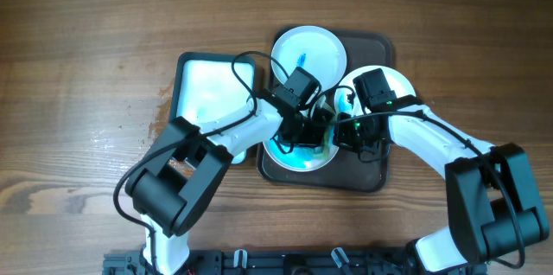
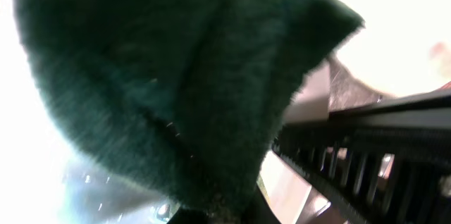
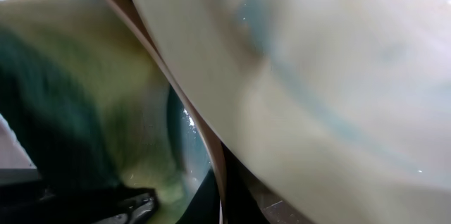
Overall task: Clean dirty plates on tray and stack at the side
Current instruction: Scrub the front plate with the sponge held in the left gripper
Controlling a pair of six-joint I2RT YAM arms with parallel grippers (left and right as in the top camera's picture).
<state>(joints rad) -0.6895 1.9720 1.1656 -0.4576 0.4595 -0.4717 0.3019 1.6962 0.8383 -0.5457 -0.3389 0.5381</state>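
- Overhead: the tray [image 1: 380,171] sits right of centre and carries three plates. The top plate [image 1: 315,50] lies along its upper edge and the right plate [image 1: 393,80] at its right edge. The bottom plate [image 1: 289,161], still showing blue-green wet in its middle, lies at the tray's lower left.
- Overhead: the left gripper [image 1: 307,128] and the right gripper [image 1: 346,130] meet just above the bottom plate, the left one more squarely over it. A bit of green sponge [image 1: 327,143] shows between them. The wrists cover both sets of jaws. A white tray [image 1: 212,85] lies left of the brown one.
- Left wrist: the sponge [image 2: 162,76] fills the frame from upper left to centre, bunched and creased right where the jaws close. I judge them clamped on it, though the fingers are covered. Pale glare lies behind, lower left.
- Right wrist: a plate [image 3: 317,76] fills the upper right, very close, its rim running diagonally down to the lower centre. The sponge [image 3: 63,104] lies left of that rim. Which plate this is, and whether these jaws are apart or gripping the rim, I cannot tell.
- Judgement: the wipe depends on the sponge sitting straight above the smear, and the left arm is the better placed.
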